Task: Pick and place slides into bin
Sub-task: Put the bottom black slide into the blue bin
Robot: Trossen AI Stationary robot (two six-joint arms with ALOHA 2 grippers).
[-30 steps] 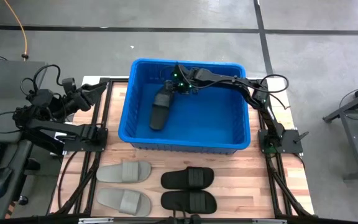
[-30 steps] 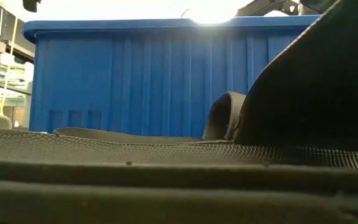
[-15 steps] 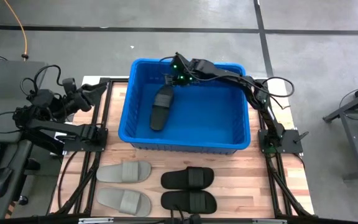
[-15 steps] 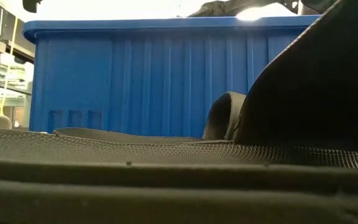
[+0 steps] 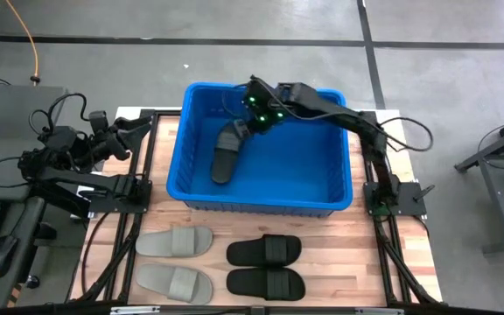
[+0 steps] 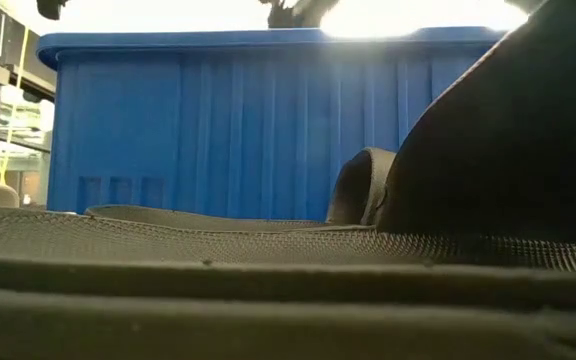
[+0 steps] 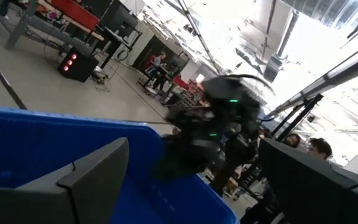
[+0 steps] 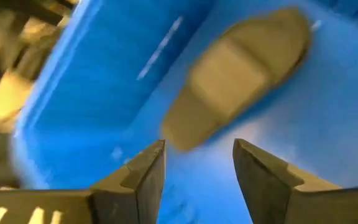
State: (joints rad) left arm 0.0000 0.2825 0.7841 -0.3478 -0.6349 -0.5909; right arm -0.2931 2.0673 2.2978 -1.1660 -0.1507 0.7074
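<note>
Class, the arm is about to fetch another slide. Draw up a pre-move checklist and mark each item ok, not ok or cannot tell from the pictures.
1. Right hand empty and open: ok; nothing sits between its fingers.
2. Black slide lying inside the bin: ok.
3. Right hand clear of the bin rim: not ok; it hangs over the bin's far side.
4. Slides left on the table: ok; two grey, two black, in front of the bin.
5. Left hand out of the path: ok; parked left of the bin.
6. All six slides accounted for: cannot tell; five visible.

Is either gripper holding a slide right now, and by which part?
Nothing is held. The right gripper is open above the black slide sandal lying in the bright blue plastic bin. The left gripper waits beside the bin, open and empty.
</note>
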